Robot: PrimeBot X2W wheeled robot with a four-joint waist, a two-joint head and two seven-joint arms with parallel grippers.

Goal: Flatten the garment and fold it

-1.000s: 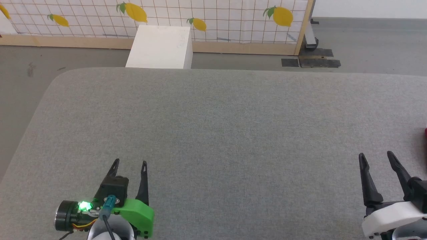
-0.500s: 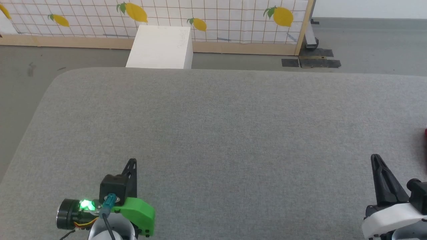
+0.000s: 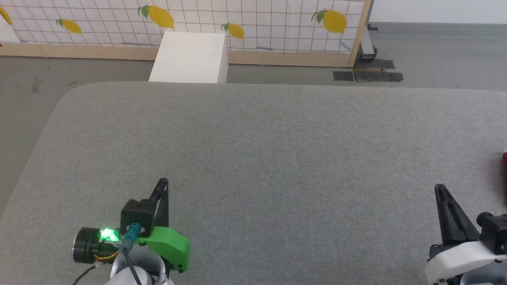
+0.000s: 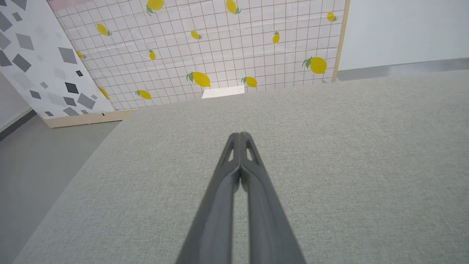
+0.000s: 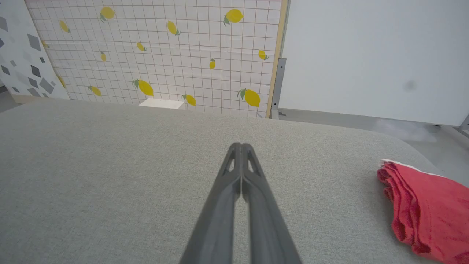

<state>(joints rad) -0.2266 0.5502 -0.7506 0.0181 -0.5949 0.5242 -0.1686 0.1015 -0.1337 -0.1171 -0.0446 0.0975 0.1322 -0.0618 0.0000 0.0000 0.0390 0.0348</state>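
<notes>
The garment (image 5: 427, 205) is a folded stack of bright red fabric with a thin white edge, lying at the right end of the grey table (image 3: 257, 158). In the head view just a red sliver of the garment (image 3: 504, 158) peeks in at the right border. My right gripper (image 5: 241, 146) hovers over bare table to the left of the stack, fingers pressed together on nothing; the head view has the right gripper (image 3: 439, 189) at the lower right. My left gripper (image 3: 163, 183) sits at the lower left, also shut and empty, and the left gripper (image 4: 240, 135) points across bare table.
A white box (image 3: 190, 57) stands on the floor just beyond the table's far edge. Behind it runs a lemon-print screen (image 3: 257, 23) with a wooden frame. A second panel with grey shapes (image 4: 40, 58) stands at the left. Grey floor surrounds the table.
Both grippers went from open to shut, with nothing between the fingers. The left gripper has crept slightly forward on the table.
</notes>
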